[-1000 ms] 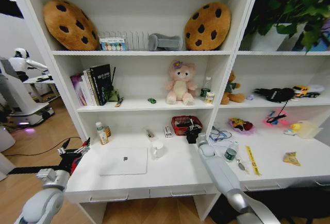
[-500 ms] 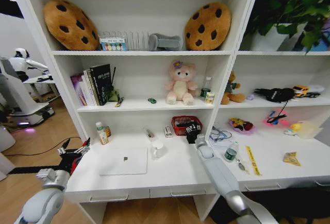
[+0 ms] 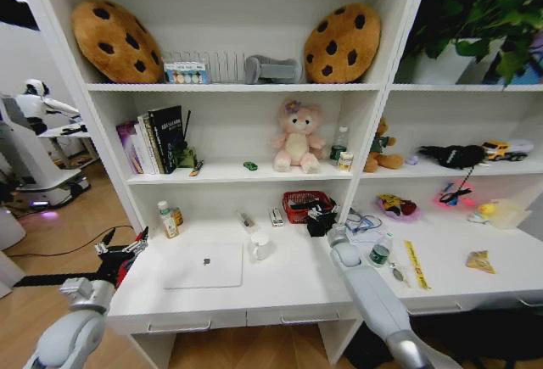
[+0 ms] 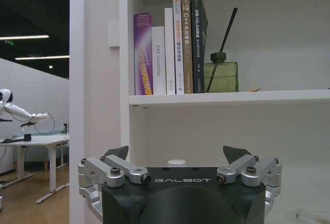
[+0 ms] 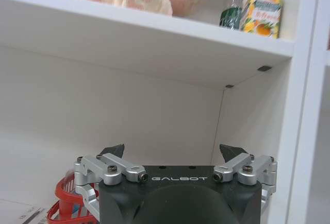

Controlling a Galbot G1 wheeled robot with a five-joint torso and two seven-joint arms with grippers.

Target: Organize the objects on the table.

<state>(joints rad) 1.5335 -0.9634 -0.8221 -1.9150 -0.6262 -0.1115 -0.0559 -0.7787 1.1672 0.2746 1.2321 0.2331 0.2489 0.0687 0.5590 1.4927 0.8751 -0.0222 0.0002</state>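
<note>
A slim silver laptop (image 3: 204, 265) lies shut on the left part of the white table (image 3: 288, 282). A tiny green toy car (image 3: 249, 165) sits on the shelf above, left of the pink plush. A clear bottle with a green label is on the right part of the desk. My right gripper (image 3: 321, 219) hovers open at the back of the desk, next to a red basket (image 3: 304, 205); its jaws stand wide apart and hold nothing in the right wrist view (image 5: 171, 151). My left gripper (image 3: 119, 248) waits open off the desk's left end (image 4: 175, 154).
A white mug (image 3: 260, 245) stands right of the laptop. A bottle (image 3: 167, 219) is at the back left. Books (image 4: 170, 44) and a reed diffuser (image 4: 220, 74) fill the shelf above. The red basket (image 5: 64, 203) is close under my right wrist. A yellow strip (image 3: 415, 264) lies far right.
My right arm has shifted slightly to the right, staying by the red basket. The left arm and the desk items have not moved.
</note>
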